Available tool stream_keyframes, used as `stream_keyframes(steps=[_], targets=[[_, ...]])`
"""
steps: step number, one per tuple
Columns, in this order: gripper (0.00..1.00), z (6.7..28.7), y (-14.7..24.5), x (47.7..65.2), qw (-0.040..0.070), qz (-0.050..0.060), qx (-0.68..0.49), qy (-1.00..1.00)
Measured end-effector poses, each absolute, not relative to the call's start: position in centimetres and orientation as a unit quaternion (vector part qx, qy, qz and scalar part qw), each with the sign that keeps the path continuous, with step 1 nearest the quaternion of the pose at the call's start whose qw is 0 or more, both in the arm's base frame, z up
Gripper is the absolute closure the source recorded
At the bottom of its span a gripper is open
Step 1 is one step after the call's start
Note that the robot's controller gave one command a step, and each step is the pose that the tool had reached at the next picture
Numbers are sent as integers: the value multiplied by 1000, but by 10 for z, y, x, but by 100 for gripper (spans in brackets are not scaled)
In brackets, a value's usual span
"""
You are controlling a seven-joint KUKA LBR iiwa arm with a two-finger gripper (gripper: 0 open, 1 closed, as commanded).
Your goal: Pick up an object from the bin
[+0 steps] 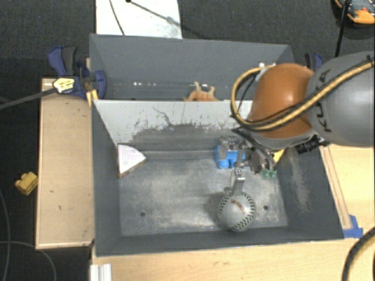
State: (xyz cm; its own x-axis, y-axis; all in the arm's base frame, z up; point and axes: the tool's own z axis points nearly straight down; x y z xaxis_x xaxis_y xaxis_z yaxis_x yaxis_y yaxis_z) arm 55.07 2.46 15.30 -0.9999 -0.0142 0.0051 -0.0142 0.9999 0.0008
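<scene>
My gripper (238, 179) hangs under the arm's orange cover, over the right half of the bin floor. Directly in front of and below its tip lies a silver-grey ball (237, 211) with reddish stitching, close to the bin's front wall; whether the tip touches the ball I cannot tell. A small blue block-like thing (225, 156) lies just to the left of the gripper body, toward the back of the floor. A bit of green (269, 172) and a bit of yellow (279, 154) peek out at the gripper's right side, mostly hidden by the arm.
A white wedge-shaped piece (129, 157) lies at the far left of the floor against the sloped wall. A small orange thing (201, 92) sits up at the back wall. The arm covers the bin's right rear part.
</scene>
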Motion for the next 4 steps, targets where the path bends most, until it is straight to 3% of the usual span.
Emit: stream_keyframes(steps=[1, 2, 3, 4], targets=[[0, 157, 25, 553, -2, -1, 7, -1000], [0, 136, 14, 527, -6, -1, 82, -997], [0, 119, 3, 512, -7, 0, 156, -988], [0, 117, 2, 513, -8, 0, 141, -990]])
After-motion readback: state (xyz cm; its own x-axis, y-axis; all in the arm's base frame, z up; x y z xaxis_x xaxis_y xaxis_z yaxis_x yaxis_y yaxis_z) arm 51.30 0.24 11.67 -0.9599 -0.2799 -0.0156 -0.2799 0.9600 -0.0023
